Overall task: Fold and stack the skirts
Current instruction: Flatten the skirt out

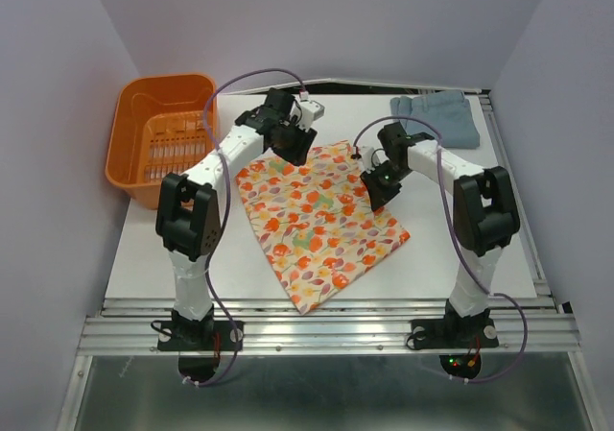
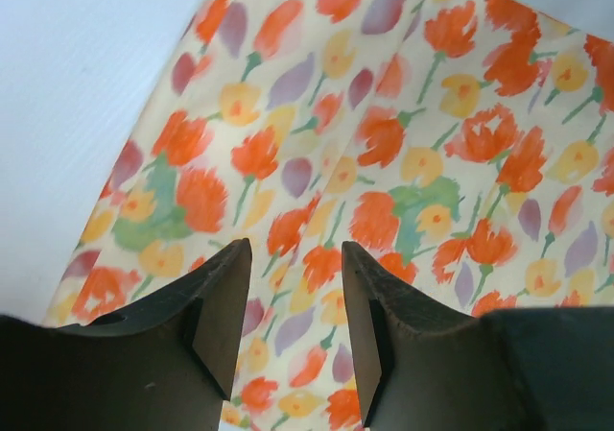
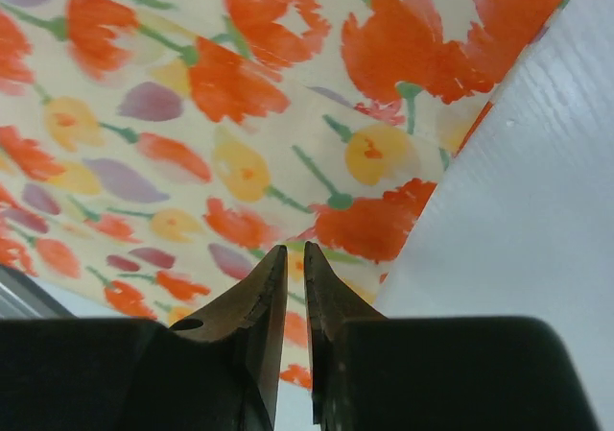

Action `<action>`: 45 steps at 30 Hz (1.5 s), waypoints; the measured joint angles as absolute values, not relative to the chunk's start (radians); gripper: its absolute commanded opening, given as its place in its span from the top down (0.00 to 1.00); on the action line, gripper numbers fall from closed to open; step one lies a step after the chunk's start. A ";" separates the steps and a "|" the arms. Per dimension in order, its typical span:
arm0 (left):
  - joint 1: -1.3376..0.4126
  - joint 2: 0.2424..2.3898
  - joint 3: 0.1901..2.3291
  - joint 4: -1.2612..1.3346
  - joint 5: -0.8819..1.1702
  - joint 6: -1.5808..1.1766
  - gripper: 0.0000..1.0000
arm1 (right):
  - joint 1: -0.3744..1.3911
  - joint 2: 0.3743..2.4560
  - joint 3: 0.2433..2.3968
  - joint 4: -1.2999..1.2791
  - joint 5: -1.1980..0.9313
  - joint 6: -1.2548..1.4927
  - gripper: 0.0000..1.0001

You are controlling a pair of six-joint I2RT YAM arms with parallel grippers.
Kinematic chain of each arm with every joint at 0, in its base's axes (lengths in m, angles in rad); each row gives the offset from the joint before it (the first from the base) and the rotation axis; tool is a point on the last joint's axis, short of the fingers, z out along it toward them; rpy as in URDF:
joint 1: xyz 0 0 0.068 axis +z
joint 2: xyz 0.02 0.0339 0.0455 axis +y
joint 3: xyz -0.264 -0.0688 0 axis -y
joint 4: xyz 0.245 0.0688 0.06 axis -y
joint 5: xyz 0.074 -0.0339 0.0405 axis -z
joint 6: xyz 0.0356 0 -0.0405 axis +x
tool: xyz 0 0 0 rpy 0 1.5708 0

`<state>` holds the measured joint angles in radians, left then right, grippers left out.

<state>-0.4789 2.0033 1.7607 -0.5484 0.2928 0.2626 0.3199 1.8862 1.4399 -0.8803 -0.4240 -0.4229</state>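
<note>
A floral skirt point(image 1: 317, 215) with orange, yellow and purple flowers lies flat in the middle of the white table, one corner pointing to the front. A folded blue skirt point(image 1: 436, 116) lies at the back right. My left gripper point(image 1: 293, 148) is over the floral skirt's back edge; in the left wrist view it point(image 2: 293, 258) is open and empty above the cloth point(image 2: 384, 143). My right gripper point(image 1: 377, 193) is over the skirt's right edge; in the right wrist view it point(image 3: 295, 251) is shut with nothing between its jaws, above the cloth's edge point(image 3: 384, 220).
An orange plastic basket point(image 1: 158, 133) stands at the back left, beside the left arm. The table's metal rail point(image 1: 326, 321) runs along the front edge. White table surface point(image 1: 480, 249) shows to the right of the floral skirt.
</note>
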 measured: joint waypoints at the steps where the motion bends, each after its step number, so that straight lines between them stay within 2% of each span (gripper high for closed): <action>1: -0.463 1.971 1.730 -0.541 0.282 0.252 0.46 | 0.320 1.925 1.440 -0.873 -0.408 -0.423 0.82; 8: -0.415 1.938 1.546 -0.533 0.273 0.235 0.44 | 0.316 1.995 1.419 -0.863 -0.361 -0.445 0.82; 14: -0.408 2.066 1.573 -0.558 0.278 0.263 0.44 | 0.340 1.929 1.320 -0.871 -0.341 -0.484 0.82; 22: -0.420 2.215 1.766 -0.598 0.304 0.292 0.45 | 0.482 1.887 1.234 -0.981 -0.379 -0.514 0.81; 26: -0.448 2.222 1.766 -0.591 0.315 0.311 0.48 | 0.521 1.887 1.219 -1.024 -0.441 -0.516 0.82; 30: -0.479 2.164 1.667 -0.549 0.338 0.320 0.50 | 0.518 1.885 1.227 -1.039 -0.456 -0.506 0.80; 34: -0.489 2.092 1.552 -0.527 0.365 0.320 0.49 | 0.502 1.868 1.302 -1.056 -0.453 -0.489 0.75; 39: -0.488 2.050 1.498 -0.542 0.386 0.334 0.43 | 0.435 1.852 1.471 -1.054 -0.451 -0.467 0.55; 42: -0.476 2.049 1.534 -0.588 0.398 0.353 0.41 | 0.340 1.868 1.614 -1.045 -0.448 -0.461 0.53; 45: -0.448 2.052 1.666 -0.654 0.419 0.395 0.41 | 0.254 1.916 1.749 -1.036 -0.439 -0.474 0.54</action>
<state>-0.4484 2.0521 1.6665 -0.6537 0.4187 0.3946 0.2543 1.9160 1.7493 -1.0363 -0.4389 -0.4744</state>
